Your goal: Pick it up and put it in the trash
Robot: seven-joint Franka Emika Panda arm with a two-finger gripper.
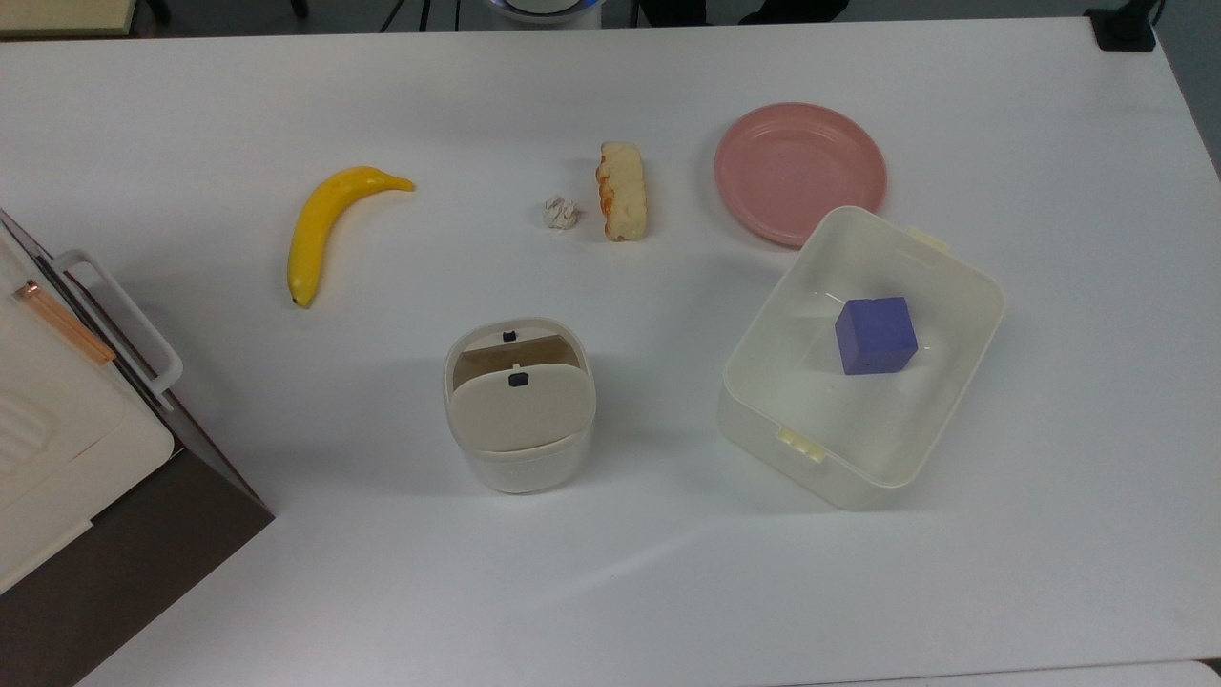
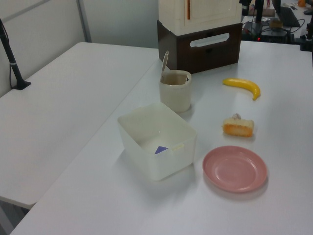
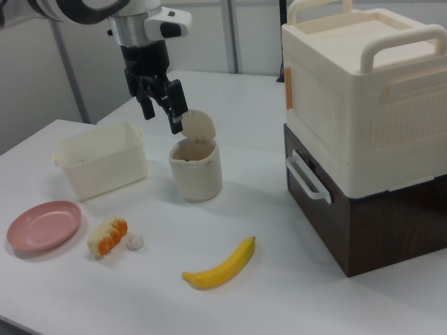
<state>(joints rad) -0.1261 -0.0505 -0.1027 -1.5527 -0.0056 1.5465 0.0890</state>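
The small crumpled white paper wad [image 1: 561,212] lies on the white table between the banana and the bread piece; in the right view the wad [image 3: 134,241] lies just beside the bread, a small gap away. The cream trash bin [image 1: 520,405] stands in front of it, its beige swing lid [image 3: 198,127] tipped up so the mouth shows. In the right view my gripper [image 3: 162,115] hangs open and empty just above the bin [image 3: 196,167], toward the right view's left of the lid and far from the wad.
A banana [image 1: 320,229], a tan-and-orange bread piece [image 1: 622,189] and a pink plate [image 1: 799,172] lie along the far side. A translucent tub [image 1: 763,420] holds a blue cube [image 1: 876,334]. A cream-and-brown box with handles [image 3: 363,125] stands at the top view's left.
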